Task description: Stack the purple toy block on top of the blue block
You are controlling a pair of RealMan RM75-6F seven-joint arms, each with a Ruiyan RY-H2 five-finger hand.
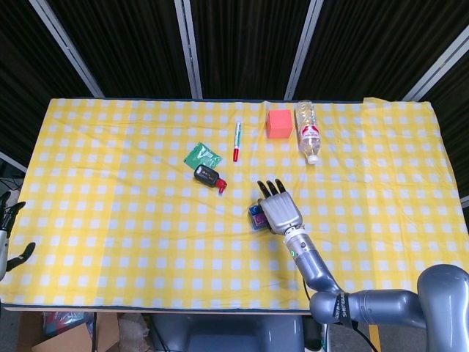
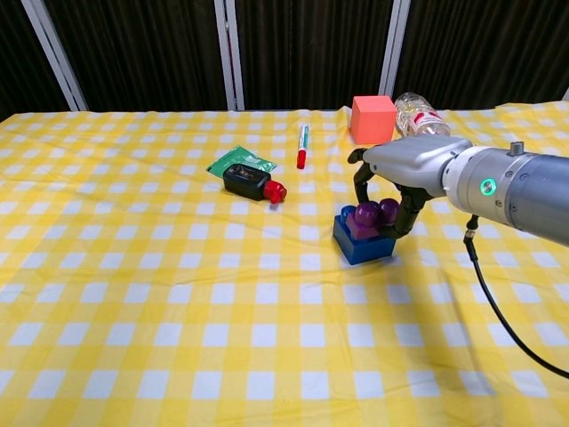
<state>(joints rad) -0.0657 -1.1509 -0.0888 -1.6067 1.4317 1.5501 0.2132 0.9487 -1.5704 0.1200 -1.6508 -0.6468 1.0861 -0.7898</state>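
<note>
The purple block [image 2: 370,219] sits on top of the blue block [image 2: 359,244] right of the table's middle. My right hand [image 2: 404,165] hangs over them, its fingers [image 2: 403,213] reaching down on both sides of the purple block and gripping it. In the head view the right hand [image 1: 279,210] covers most of the stack; only a strip of both blocks shows at its left. My left hand [image 1: 7,236] hangs off the table's left edge with its fingers apart, holding nothing.
A black bottle with a red cap [image 2: 250,183] and a green packet [image 2: 235,161] lie left of the stack. Behind it are a red-capped pen [image 2: 302,145], an orange-red cube [image 2: 372,118] and a lying plastic bottle [image 2: 418,116].
</note>
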